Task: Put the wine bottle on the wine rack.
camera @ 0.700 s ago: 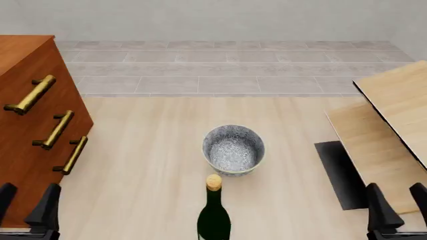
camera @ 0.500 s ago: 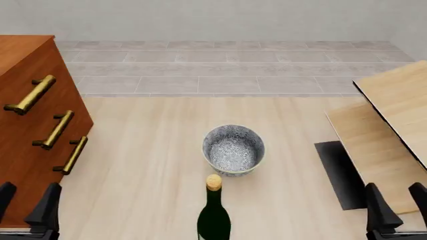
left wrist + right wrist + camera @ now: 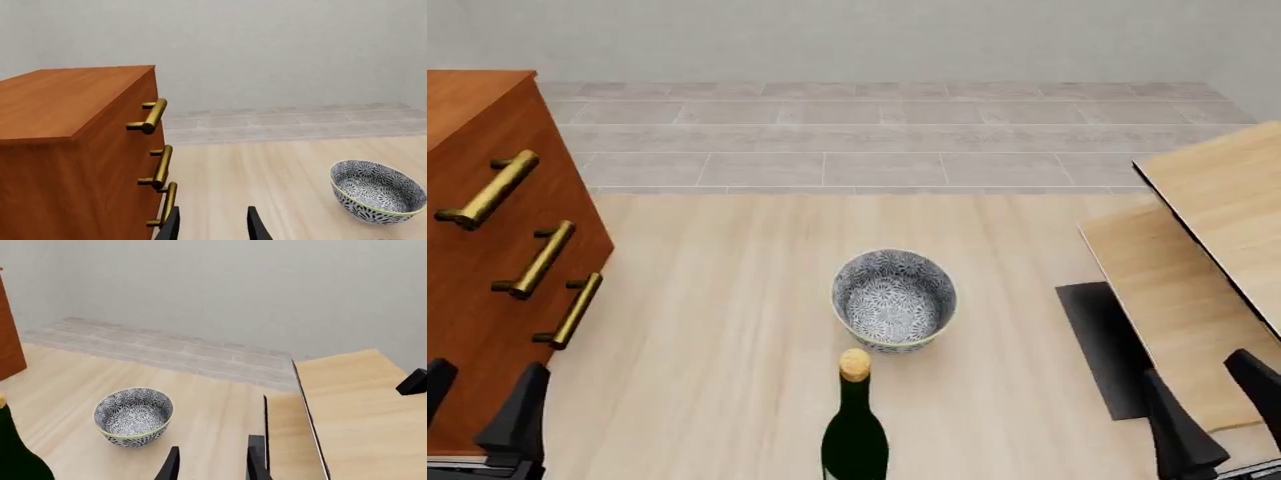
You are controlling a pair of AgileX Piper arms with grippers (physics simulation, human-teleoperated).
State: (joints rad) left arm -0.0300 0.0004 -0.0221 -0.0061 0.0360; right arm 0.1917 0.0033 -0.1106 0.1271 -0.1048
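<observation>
1. Right pincer [image 3: 1214, 420] is empty, its two dark fingers spread apart, low at the near right of the surface [image 3: 734, 330], in front of the wine rack [image 3: 1214, 250] and well to the right of the wine bottle [image 3: 854, 425].
2. Left pincer [image 3: 481, 405] is likewise parted and holds nothing; it hangs beside the drawer cabinet [image 3: 494, 250], well left of the bottle.
3. The bottle stands upright on the surface, just nearer than the patterned bowl [image 3: 894, 298], cork up.
4. Judged from this layout, the step in hand is the reach to the bottle, and the right arm is the natural choice, since the rack lies on its side.
5. A good approach would come level from the bottle's right, close on the glass body below the neck, and keep clear of the bowl.
6. The right arm looks tilted inward toward the bottle; its wrist view catches only the bottle's dark edge.
</observation>
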